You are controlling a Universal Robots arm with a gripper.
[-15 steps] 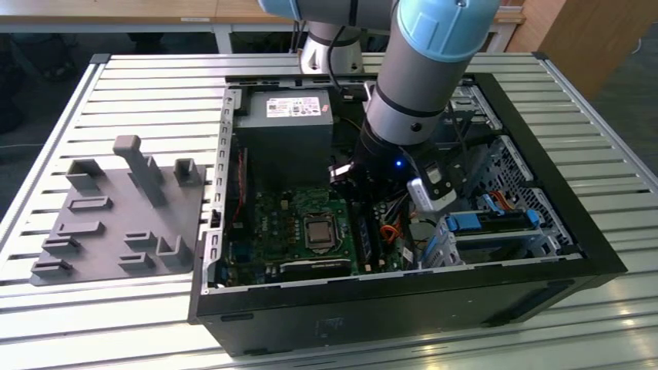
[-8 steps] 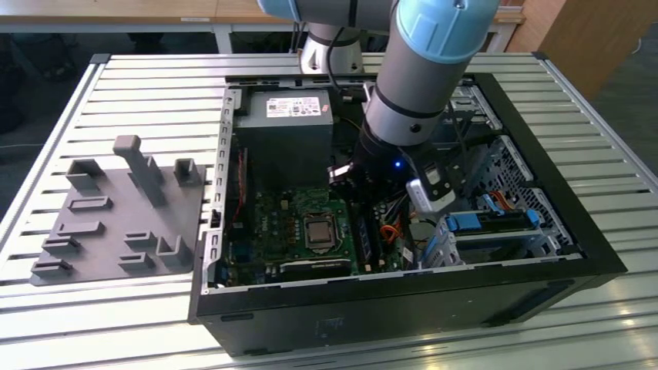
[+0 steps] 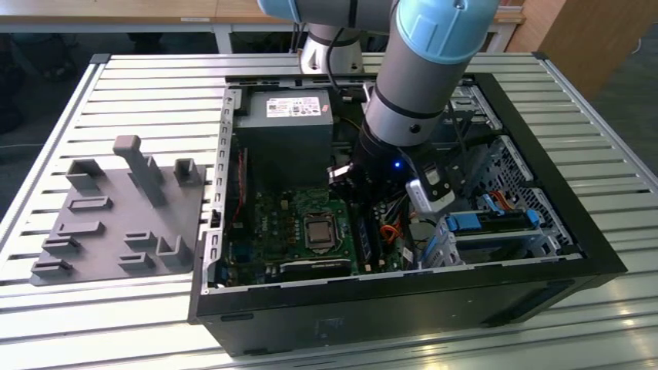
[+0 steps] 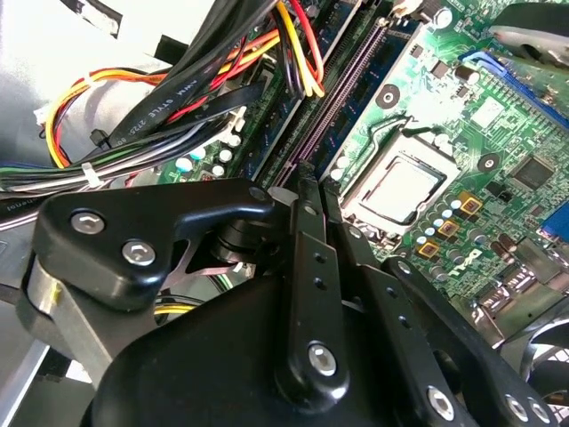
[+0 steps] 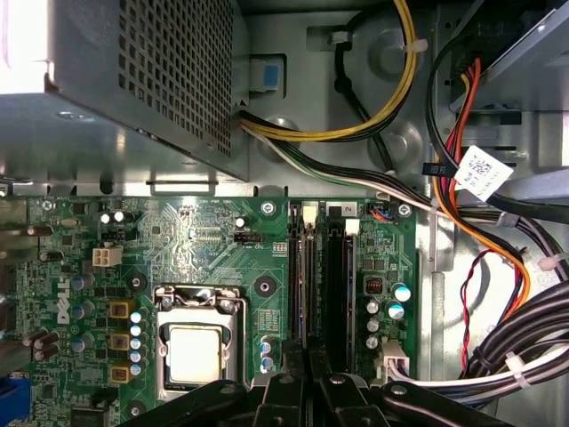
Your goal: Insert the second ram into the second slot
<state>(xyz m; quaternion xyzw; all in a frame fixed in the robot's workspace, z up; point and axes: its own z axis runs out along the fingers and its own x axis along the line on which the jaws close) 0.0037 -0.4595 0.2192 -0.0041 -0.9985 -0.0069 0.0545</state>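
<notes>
The second ram point(image 5: 300, 276) is seen standing edge-on in a memory slot just beside the CPU socket point(image 5: 197, 342) on the motherboard point(image 5: 204, 240). The gripper point(image 5: 307, 351) is closed against its near end, fingers together.

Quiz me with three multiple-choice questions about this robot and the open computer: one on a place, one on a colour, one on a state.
1. Where is the gripper?
A inside the computer case, above the motherboard
B resting on the floor
C raised high, far from everything

2. What colour is the holder tray beside the case?
A red
B grey
C yellow

3. How is the processor?
A under a fan cooler
B buried in cables
C uncovered

Answers:
1 A, both wrist views look past the gripper straight onto the motherboard.
2 B, the exterior view shows the tray plain grey.
3 C, the processor's metal lid shows bare.
</notes>
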